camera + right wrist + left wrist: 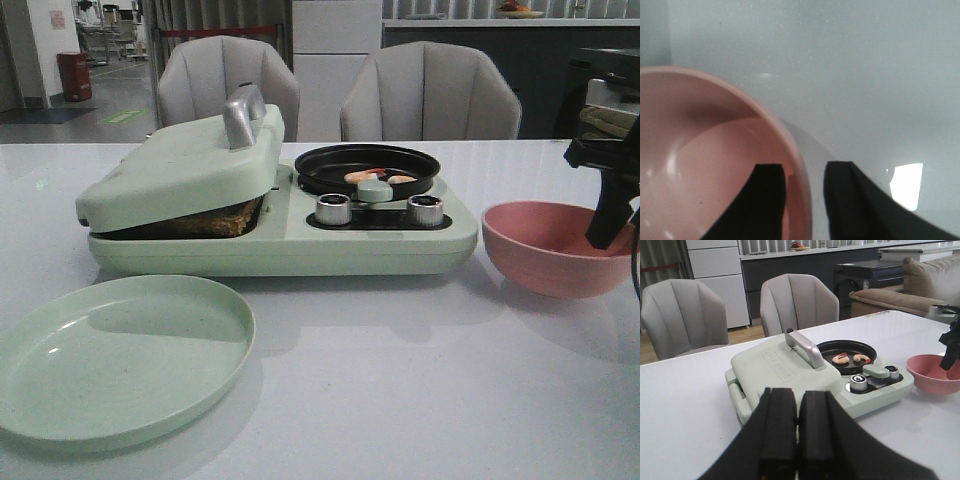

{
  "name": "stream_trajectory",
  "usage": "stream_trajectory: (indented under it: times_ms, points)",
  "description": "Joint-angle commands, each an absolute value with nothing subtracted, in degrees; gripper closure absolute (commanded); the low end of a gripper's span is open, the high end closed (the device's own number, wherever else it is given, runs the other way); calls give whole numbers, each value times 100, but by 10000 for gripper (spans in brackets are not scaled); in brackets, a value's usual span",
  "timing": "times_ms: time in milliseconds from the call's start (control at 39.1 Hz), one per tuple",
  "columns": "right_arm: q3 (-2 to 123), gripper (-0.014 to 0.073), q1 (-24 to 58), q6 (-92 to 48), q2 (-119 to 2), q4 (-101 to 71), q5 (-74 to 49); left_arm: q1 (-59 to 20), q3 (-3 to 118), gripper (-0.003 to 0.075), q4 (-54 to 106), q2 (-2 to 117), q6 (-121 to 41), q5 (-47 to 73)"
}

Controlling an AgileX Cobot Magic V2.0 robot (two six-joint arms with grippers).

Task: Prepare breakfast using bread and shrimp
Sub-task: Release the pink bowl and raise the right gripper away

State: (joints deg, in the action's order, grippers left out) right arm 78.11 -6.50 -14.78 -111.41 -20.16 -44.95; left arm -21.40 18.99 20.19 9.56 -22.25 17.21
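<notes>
Right gripper (804, 200) parted, straddled pink bowl (545, 250) rim; left gripper (798, 440) nearly closed. Bread (215, 222) sat under press lid (180, 165), shrimp (380, 177) in black pan (366, 165)

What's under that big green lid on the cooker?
Under the lid a browned bread edge peeks out through the gap. How many slices lie inside, and the plate beneath them, stays hidden.
</notes>
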Motion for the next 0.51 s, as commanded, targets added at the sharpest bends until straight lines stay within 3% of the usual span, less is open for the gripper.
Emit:
stream_trajectory:
  times_ms: [0,204,486]
  points:
    - [8059,140,-671,-1508,-10811,-1830,-4430,-2184,2059,606,2115,1015,-2168,1253]
    - [8458,120,-671,-1526,-10488,-1541,-4803,-2184,2059,606,2115,1015,-2168,1253]
    - [8443,120,-658,-1800,-9090,-1451,-4790,-2184,2059,606,2115,1015,-2168,1253]
